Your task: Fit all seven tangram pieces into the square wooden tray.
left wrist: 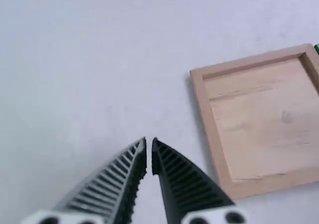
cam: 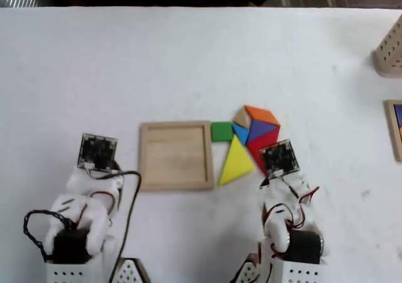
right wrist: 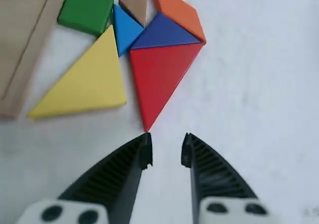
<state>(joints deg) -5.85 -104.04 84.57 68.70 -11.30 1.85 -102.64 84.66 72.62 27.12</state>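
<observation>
In the high view the right arm stands at the lower right of the frame. The right arm's fingers (right wrist: 124,171) are parted by a narrow gap and hold nothing. Just beyond their tips lies the large red triangle piece (right wrist: 159,79), one sharp corner pointing back at the gap, so its long axis runs almost straight away from the fingers. I judge the gap too narrow for its wider part. The large yellow triangle piece (right wrist: 87,87) lies just beside it, on the tray's side. Farther off, the dark blue triangle piece (right wrist: 164,32), the light blue small triangle piece (right wrist: 124,27), the orange parallelogram piece (right wrist: 179,10), the tan wooden triangle piece (right wrist: 137,2) and the green square piece (right wrist: 85,10) sit packed together. The square wooden tray (cam: 176,154), at the centre of the frame, is empty. At the lower left, the left arm's fingers (left wrist: 184,179) are almost closed over the bare white surface (cam: 188,56), well apart from the pieces, so the right arm is nearer.
</observation>
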